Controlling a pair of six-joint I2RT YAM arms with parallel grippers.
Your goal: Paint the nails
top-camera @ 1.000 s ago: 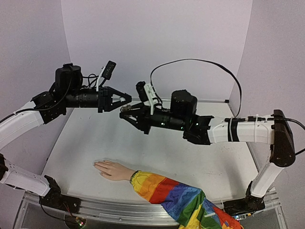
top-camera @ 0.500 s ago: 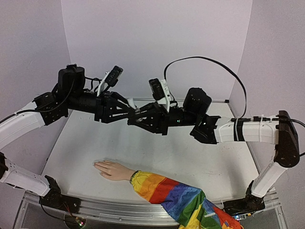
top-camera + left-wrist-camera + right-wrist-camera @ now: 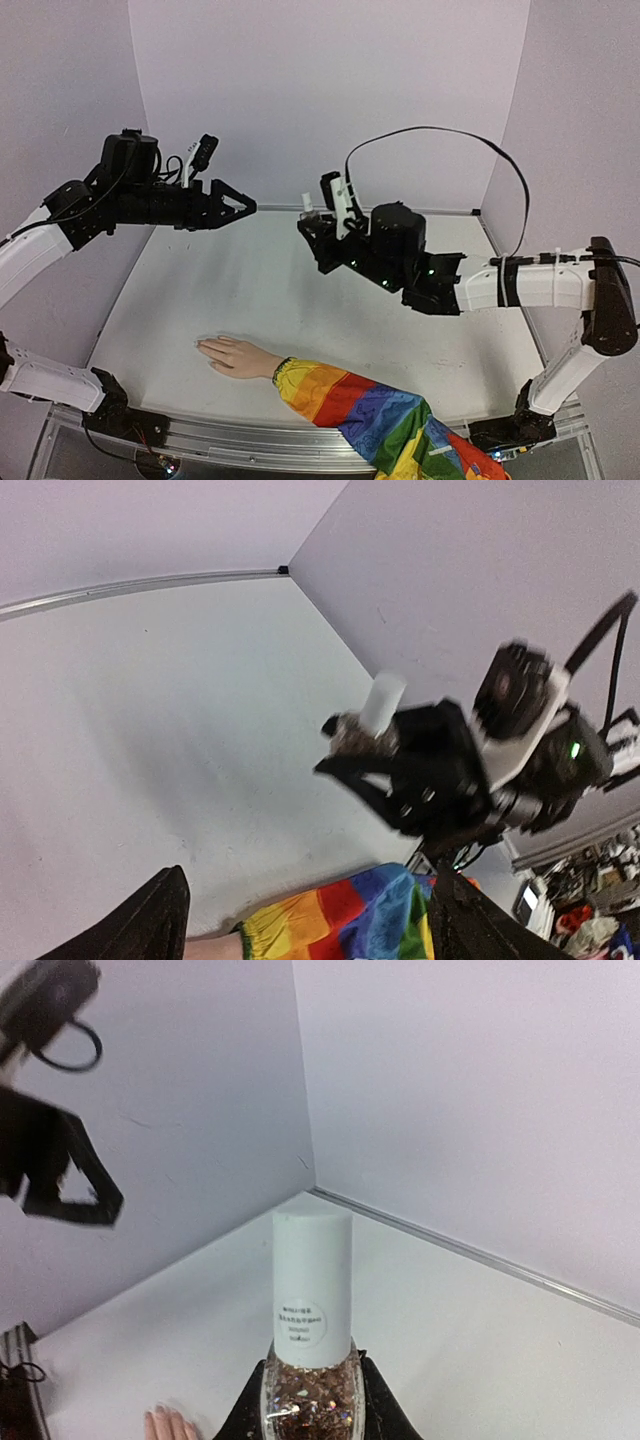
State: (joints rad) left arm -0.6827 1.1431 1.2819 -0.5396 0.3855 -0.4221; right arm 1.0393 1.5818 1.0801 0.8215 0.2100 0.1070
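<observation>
The pale mannequin hand [image 3: 232, 356] lies flat on the white table near the front, its rainbow-striped sleeve [image 3: 370, 412] trailing to the right. The nails [image 3: 201, 345] at the fingertips are too small to make out; the fingertips [image 3: 165, 1425] show at the bottom of the right wrist view. High above the table, my right gripper [image 3: 315, 225] is shut on a clear bottle of glitter polish [image 3: 305, 1390] whose white cap [image 3: 312, 1285] is on. My left gripper [image 3: 243, 207] hangs open to the left of the bottle, well apart from it, its fingers [image 3: 160, 920] spread with nothing between them.
Lilac walls close the table [image 3: 250, 290] in at the back and on both sides. A black cable [image 3: 440, 135] loops above the right arm. The sleeve [image 3: 340, 915] crosses the near right part of the table.
My left gripper went in to the bottle's cap, then opened and drew back to the left. The right gripper shifted slightly right and tilted, still holding the capped bottle.
</observation>
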